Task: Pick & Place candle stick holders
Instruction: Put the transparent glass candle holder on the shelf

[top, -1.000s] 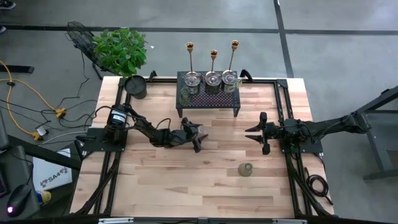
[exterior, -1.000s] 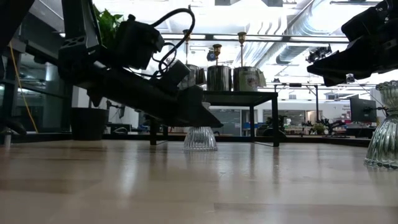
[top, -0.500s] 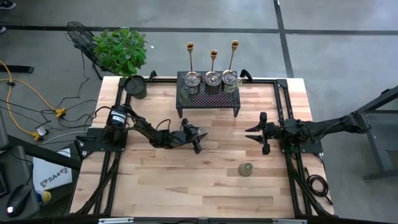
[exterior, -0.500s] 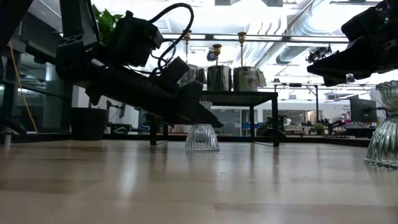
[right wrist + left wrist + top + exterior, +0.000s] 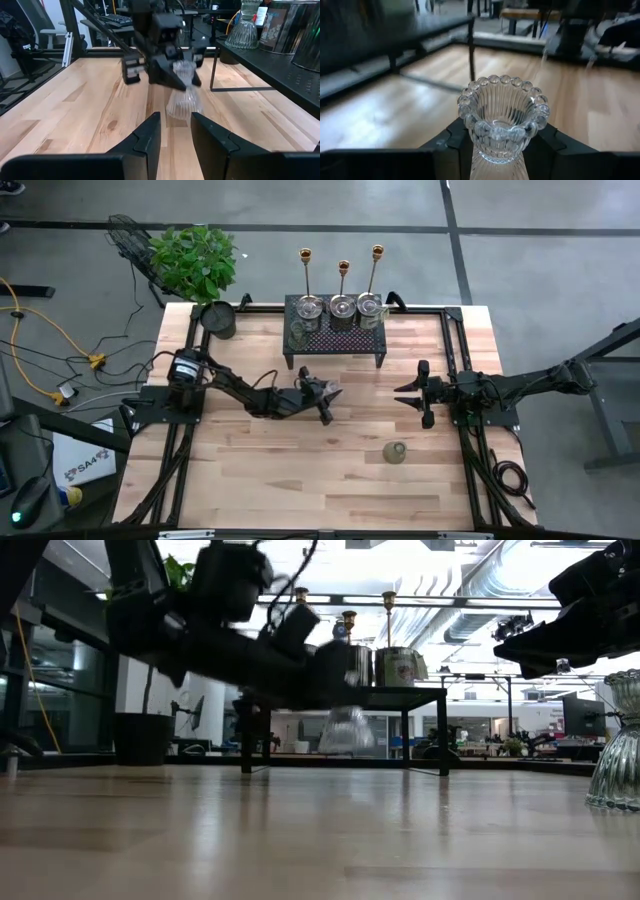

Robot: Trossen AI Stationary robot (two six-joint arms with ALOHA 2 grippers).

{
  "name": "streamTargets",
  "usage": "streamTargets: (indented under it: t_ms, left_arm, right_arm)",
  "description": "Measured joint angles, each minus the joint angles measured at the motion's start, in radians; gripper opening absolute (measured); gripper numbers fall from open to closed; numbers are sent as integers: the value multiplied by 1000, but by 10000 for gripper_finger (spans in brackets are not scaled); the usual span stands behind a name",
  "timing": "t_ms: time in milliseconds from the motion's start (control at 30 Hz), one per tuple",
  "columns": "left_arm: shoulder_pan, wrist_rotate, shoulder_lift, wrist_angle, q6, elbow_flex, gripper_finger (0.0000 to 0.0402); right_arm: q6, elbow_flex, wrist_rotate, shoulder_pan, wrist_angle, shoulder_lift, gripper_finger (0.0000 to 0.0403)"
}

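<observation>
Near the middle of the table, just in front of the black rack (image 5: 335,330), the left gripper (image 5: 325,392) has closed on a clear ribbed glass cup (image 5: 347,730) and lifted it. A second ago its fingers stood wide around the cup, which sat on the wood; now the cup hangs clear of the tabletop, tilted, and the arm has reached a little to the right. The pick looks done, and the carry to the rack is likely the step in hand.

From above, the cup is hard to make out between the dark fingers. The low view settles the lift, with a gap showing under the cup's base, though motion blur hides the exact tilt. The left wrist view shows the grip itself: both fingers (image 5: 457,140) press the cup (image 5: 503,117) low on its ribbed sides, the beaded rim standing free above them. The right wrist view sees the same cup (image 5: 183,95) held off the wood, with the rack's leg just beyond it.

On the rack stand three silvery cups (image 5: 342,307) and a greenish glass one (image 5: 297,333), with three gold candlesticks (image 5: 343,270) behind. Another glass cup (image 5: 395,452) waits on the near right of the table. The right gripper (image 5: 418,393) hovers right of centre, fingers narrowly apart and empty.
</observation>
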Motion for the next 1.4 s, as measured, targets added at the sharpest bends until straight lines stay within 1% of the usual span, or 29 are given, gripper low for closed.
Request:
streamTargets:
  t_ms: [133, 300, 400, 567, 633, 700, 800, 967, 1033, 1133, 1400]
  left_arm:
    - [-15, -41, -63, -30, 56, 21, 121]
    - [-12, -111, -161, -189, 58, 72, 121]
    - [-11, -172, -193, -305, 56, 139, 122]
    - [-2, -350, -200, -552, 55, 295, 122]
    - [13, -381, -200, -640, 28, 355, 122]
    - [36, -387, -200, -704, -10, 396, 122]
    - [75, -386, -200, -735, -45, 425, 122]
    - [140, -324, -200, -752, -162, 423, 122]
    - [159, -322, -191, -768, -199, 422, 122]
    - [177, -332, -187, -795, -215, 420, 122]
    - [186, -342, -185, -785, -218, 420, 122]
  right_arm:
    - [0, 0, 0, 0, -1, 0, 99]
    - [0, 0, 0, 0, -1, 0, 99]
    - [0, 0, 0, 0, -1, 0, 99]
    - [0, 0, 0, 0, -2, 0, 99]
    - [0, 0, 0, 0, -2, 0, 99]
    - [0, 0, 0, 0, -2, 0, 99]
    - [0, 0, 0, 0, -2, 0, 99]
    - [0, 0, 0, 0, -2, 0, 99]
    - [0, 0, 0, 0, -2, 0, 99]
    - [0, 0, 0, 0, -2, 0, 99]
    - [0, 0, 0, 0, -2, 0, 99]
